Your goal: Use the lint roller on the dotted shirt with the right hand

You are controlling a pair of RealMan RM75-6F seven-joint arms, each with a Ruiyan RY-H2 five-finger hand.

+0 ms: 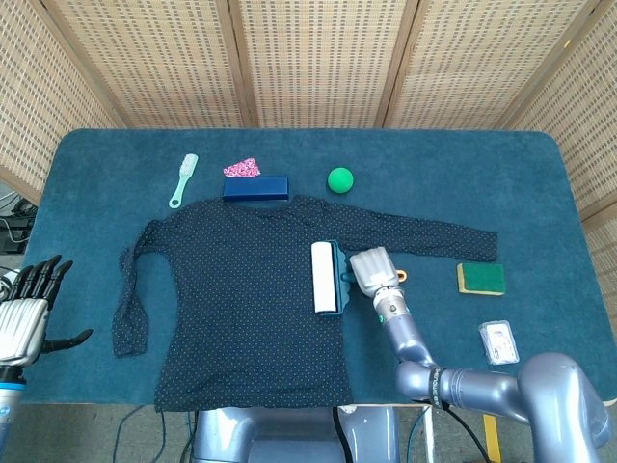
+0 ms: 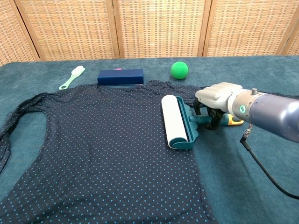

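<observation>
The dark dotted shirt lies spread flat on the blue table. A lint roller with a white roll and teal frame rests on the shirt's right side, its teal and orange handle pointing right. My right hand hovers over that handle close to the roller head, its fingers curved down on both sides of the handle; no firm grip shows. My left hand stays off the table's left edge, fingers spread and holding nothing.
Behind the shirt lie a mint brush, a pink cloth, a dark blue box and a green ball. At the right sit a green-yellow sponge and a small clear packet.
</observation>
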